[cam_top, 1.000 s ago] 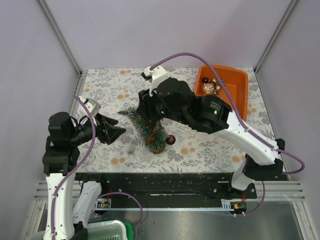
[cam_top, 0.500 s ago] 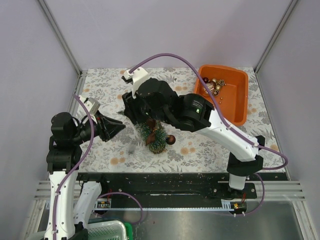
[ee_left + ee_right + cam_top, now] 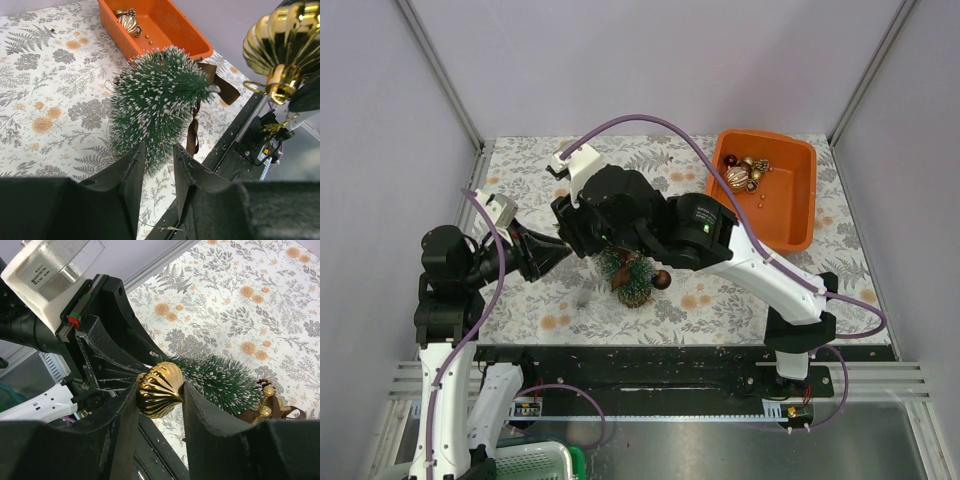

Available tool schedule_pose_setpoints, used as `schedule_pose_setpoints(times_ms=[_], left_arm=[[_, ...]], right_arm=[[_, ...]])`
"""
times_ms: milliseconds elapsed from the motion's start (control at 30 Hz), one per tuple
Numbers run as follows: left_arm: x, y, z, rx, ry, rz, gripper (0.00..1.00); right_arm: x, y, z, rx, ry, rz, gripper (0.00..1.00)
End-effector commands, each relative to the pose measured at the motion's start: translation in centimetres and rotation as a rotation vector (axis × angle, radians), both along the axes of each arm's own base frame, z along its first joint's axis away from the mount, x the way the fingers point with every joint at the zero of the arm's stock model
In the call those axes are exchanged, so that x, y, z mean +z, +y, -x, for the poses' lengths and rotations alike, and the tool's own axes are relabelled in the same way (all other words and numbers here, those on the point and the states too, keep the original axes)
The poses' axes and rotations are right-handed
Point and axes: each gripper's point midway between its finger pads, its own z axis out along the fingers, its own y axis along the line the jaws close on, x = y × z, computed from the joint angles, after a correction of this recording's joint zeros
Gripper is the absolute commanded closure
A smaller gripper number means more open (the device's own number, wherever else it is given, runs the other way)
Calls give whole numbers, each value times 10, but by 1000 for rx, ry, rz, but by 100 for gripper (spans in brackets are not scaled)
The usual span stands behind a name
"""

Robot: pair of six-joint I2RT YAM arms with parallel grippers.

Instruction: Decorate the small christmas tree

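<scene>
Several baubles (image 3: 741, 174) in orange tray (image 3: 788, 200); right gripper (image 3: 160, 396) pinching gold bauble (image 3: 160, 388)

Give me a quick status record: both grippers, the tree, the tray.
right gripper: shut on a gold ribbed ornament, close to the tree
left gripper: fingers nearly together beside the right gripper's ornament; whether it grips cannot be told
small christmas tree: seems to lie on its side on the tablecloth, partly under the right arm in the top view; brown ribbon on it
orange tray: far right corner, more ornaments inside
</scene>
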Motion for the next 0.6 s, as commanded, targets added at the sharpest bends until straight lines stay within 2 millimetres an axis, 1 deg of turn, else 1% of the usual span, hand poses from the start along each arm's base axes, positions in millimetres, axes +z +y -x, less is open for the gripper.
schedule_pose_setpoints(times_ms=[0, 133, 167, 267, 367, 567], left_arm=[[11, -3, -2, -21, -51, 13, 65], [12, -3, -4, -22, -54, 15, 54], [10, -3, -6, -24, -48, 16, 52], [7, -4, -10, -27, -39, 14, 52], [4, -5, -13, -36, -29, 16, 55], [4, -6, -16, -37, -34, 21, 65]], right_arm=[[15, -1, -3, -15, -62, -16, 72], [19, 1, -7, -20, -89, -20, 71], [20, 2, -8, -22, -96, -19, 71], [21, 4, -11, -25, -112, -17, 71], [19, 7, -13, -30, -117, -7, 70], [14, 11, -13, -23, -118, 5, 69]])
